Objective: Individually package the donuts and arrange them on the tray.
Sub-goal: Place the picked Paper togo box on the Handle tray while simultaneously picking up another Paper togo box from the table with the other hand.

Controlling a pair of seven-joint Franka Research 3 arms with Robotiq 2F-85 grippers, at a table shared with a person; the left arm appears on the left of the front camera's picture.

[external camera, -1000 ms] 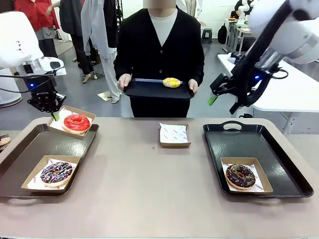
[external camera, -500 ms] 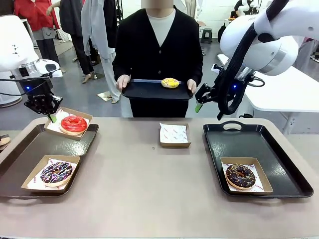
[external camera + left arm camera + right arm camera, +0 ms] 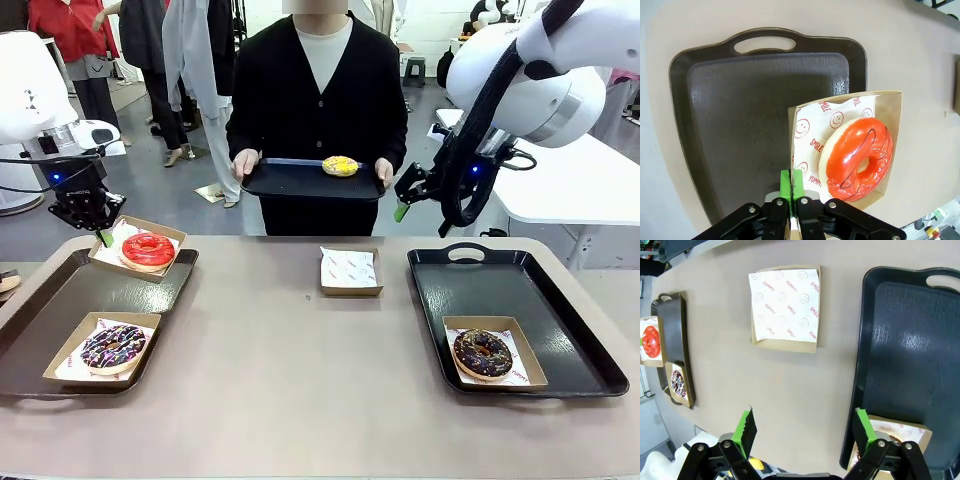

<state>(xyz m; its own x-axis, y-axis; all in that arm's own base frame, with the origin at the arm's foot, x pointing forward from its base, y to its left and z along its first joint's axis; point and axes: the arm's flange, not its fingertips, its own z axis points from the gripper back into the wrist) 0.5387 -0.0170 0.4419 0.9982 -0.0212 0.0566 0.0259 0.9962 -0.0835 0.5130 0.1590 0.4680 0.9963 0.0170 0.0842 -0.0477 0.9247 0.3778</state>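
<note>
The left gripper (image 3: 794, 181) is pinched shut on the box (image 3: 890, 107) carrying the red donut (image 3: 842, 155), at the far corner of the left tray (image 3: 740, 110). Lower it level (the donut could slide) and release once flat. The right gripper (image 3: 805, 426) hangs with jaws apart.

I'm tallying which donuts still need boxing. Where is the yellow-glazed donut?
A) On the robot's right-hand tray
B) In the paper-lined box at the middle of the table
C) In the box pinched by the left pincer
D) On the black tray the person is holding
D: the yellow-glazed donut lies bare on the black tray that the person holds above the table's far edge, and the paper-lined box at the middle of the table has no donut in it.
</note>
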